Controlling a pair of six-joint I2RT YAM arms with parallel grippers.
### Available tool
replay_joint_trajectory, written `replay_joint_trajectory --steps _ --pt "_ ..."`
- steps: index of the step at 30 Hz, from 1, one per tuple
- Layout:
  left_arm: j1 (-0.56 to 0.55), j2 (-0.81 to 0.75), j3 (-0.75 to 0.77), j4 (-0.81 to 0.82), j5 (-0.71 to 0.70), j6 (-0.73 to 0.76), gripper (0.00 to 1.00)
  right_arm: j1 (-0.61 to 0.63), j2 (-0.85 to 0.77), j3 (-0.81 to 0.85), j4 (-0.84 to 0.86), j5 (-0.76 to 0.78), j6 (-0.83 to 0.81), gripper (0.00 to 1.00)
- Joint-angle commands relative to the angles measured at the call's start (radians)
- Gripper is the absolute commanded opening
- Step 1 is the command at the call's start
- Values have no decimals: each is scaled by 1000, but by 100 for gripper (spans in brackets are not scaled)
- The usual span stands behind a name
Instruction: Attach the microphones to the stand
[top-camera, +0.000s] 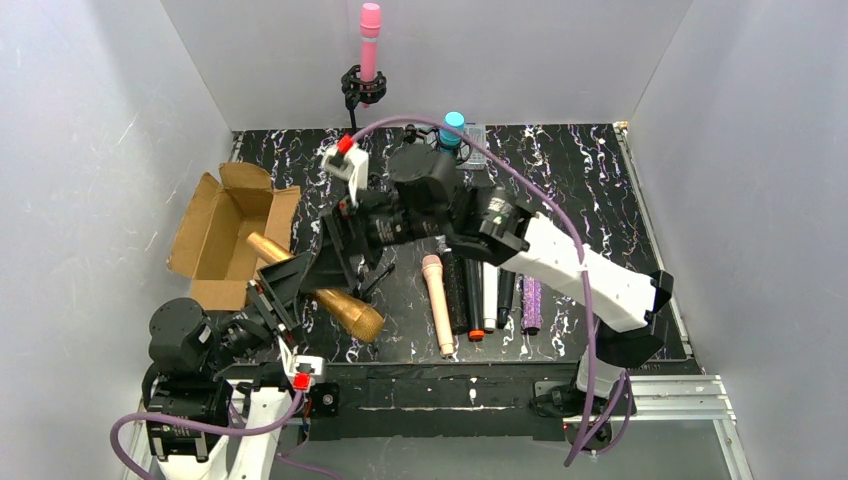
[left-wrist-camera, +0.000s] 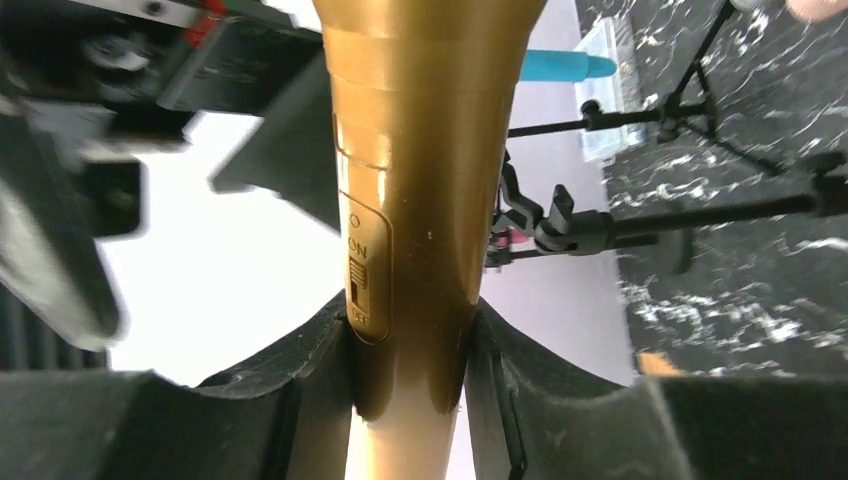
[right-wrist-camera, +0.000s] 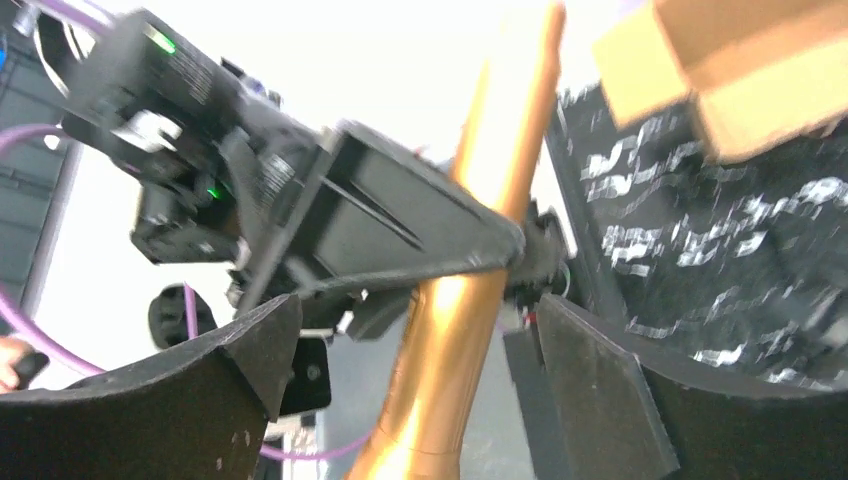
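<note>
Over marbled table (top-camera: 600, 180), glossy gold microphone (left-wrist-camera: 400, 200), switch (left-wrist-camera: 362, 288) seemingly off.

On your left, the box (top-camera: 215, 240) sits on the table (top-camera: 600, 180). Just right of it, the left gripper (left-wrist-camera: 410, 340) clamps the held microphone (top-camera: 345, 308), tail toward the box, head toward the near edge. The right gripper (right-wrist-camera: 420, 330) straddles its shaft without touching. Further right lies the row of microphones (top-camera: 485, 290). Behind, the stand (top-camera: 358, 95) carries an upright microphone (top-camera: 370, 40).
</note>
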Motion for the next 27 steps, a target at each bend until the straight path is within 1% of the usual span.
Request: replay_joint_trajectory --steps 1,2,4,6,8,11,13,16,18,22,27 --pt "3 24 42 81 17 -502 0 -59 -17 200 49 67 -94 98" --pt "3 35 58 117 10 -639 0 -80 -23 211 59 76 -102 98" --pt "3 63 97 206 -43 -982 0 -112 -60 181 108 99 -125 98" --pt "3 100 126 270 -124 -1328 0 -124 -112 109 171 134 -186 98" --pt "2 132 145 301 -185 -1597 0 -128 -169 12 240 163 -242 98" --pt "3 171 151 339 -184 -1864 0 -128 -241 -97 319 156 -309 98" --pt "2 197 147 377 -168 -1999 0 -128 -265 -153 365 111 -339 98" --pt "4 226 122 421 -107 -2140 0 -127 -284 -220 461 23 -344 98" --pt "3 232 104 450 -87 -2183 0 -127 -283 -251 519 -4 -326 98" --pt "3 212 77 508 -53 -2195 1 -127 -222 -216 516 -6 -311 98" --pt "3 192 71 499 -7 -2155 1 -113 -121 -135 528 -21 -272 97"
